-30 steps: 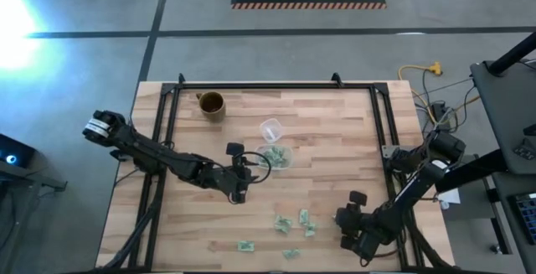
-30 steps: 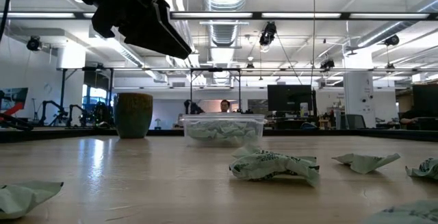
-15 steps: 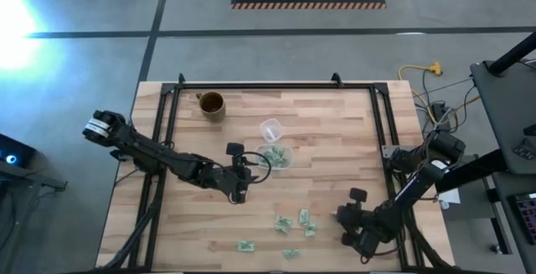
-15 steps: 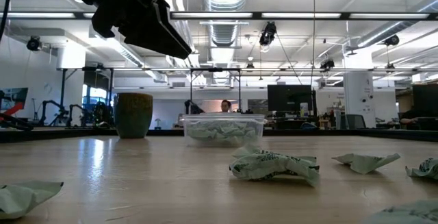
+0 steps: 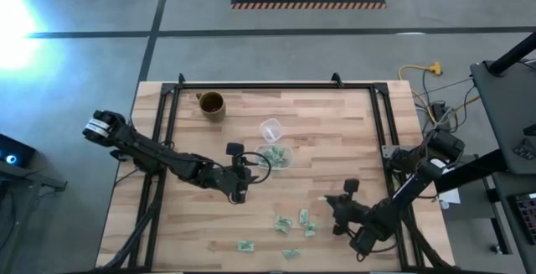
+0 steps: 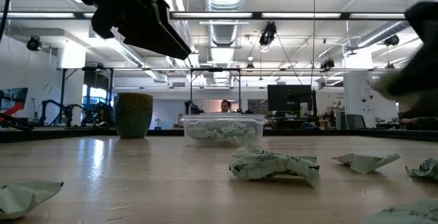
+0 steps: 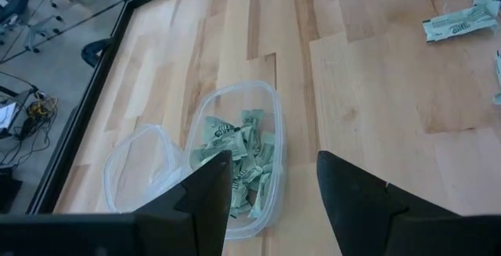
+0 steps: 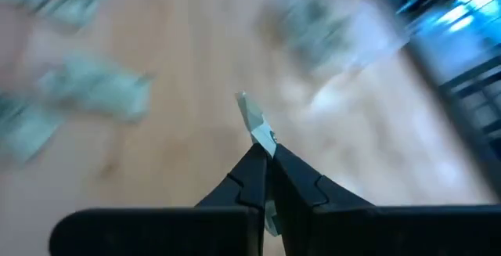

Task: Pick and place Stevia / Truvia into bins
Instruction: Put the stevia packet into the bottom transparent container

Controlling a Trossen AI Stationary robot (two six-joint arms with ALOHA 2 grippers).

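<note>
My right hand (image 8: 262, 156) has just closed: a second ago its two dark fingers were apart, and now they are pressed together on one small pale green and white paper packet (image 8: 258, 124), whose end sticks out past the fingertips. In the high view this hand (image 5: 331, 206) has also moved from the near right corner of the desk towards the middle, so I judge that the pick is done and the carry has begun. The right wrist view is smeared by motion, so I cannot tell how firmly the packet sits.

Around it, several loose green packets (image 5: 295, 221) lie on the pale wooden desk (image 5: 327, 131), near the front edge. They are well apart from the clear shallow rounded plastic container (image 7: 235, 158), which already holds a heap of packets.

My left hand (image 7: 270, 185) has not changed. It hovers close beside that container with its fingers partly open and nothing between them. A smaller clear round cup (image 7: 141, 170) stands just beside the container, and a brown mug (image 5: 211, 104) is farther back.

The next move needs care, I think, because the left hand hangs close beside the container where the right hand must release.
</note>
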